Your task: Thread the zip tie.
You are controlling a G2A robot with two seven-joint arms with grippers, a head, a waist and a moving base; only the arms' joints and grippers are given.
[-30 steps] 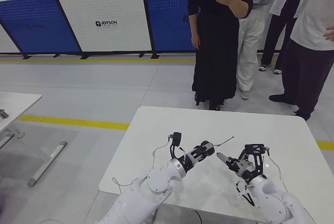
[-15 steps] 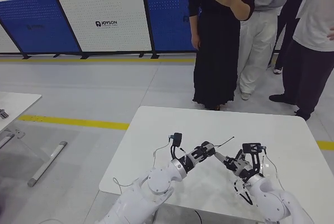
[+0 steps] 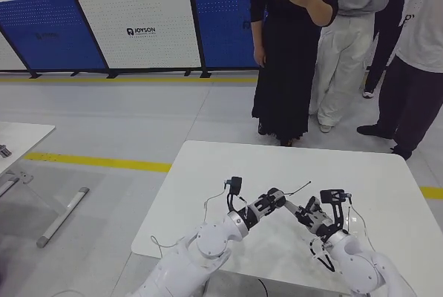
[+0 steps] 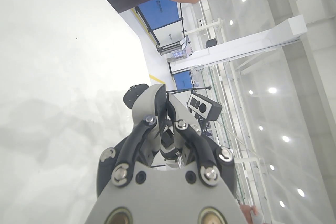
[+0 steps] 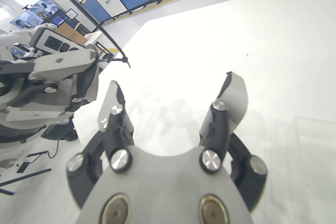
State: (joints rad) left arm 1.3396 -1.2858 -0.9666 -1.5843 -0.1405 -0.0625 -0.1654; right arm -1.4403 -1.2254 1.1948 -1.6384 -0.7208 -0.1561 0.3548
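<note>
The zip tie (image 3: 299, 188) is a thin black strap sticking out from the tip of my left gripper (image 3: 278, 197), which is shut on one end of it. From the left wrist, the shut gripper (image 4: 164, 89) holds the strap (image 4: 189, 89) level above the white table, with a small knob at its free end. My right gripper (image 5: 173, 82) is open and holds nothing. It hangs just beside the left gripper (image 5: 93, 57), below and short of the strap's free end (image 5: 127, 61). In the top view the right gripper (image 3: 295, 211) nearly touches the left one.
The white table (image 3: 369, 171) is bare around both arms. Several people stand just past its far edge. A second white table (image 3: 13, 141) stands off to the left. In the right wrist view a thin dark curved line (image 5: 78, 1) runs up from the strap's end.
The right gripper has shifted a little to the left, closer to the left gripper. The left gripper and the zip tie have stayed almost still.
</note>
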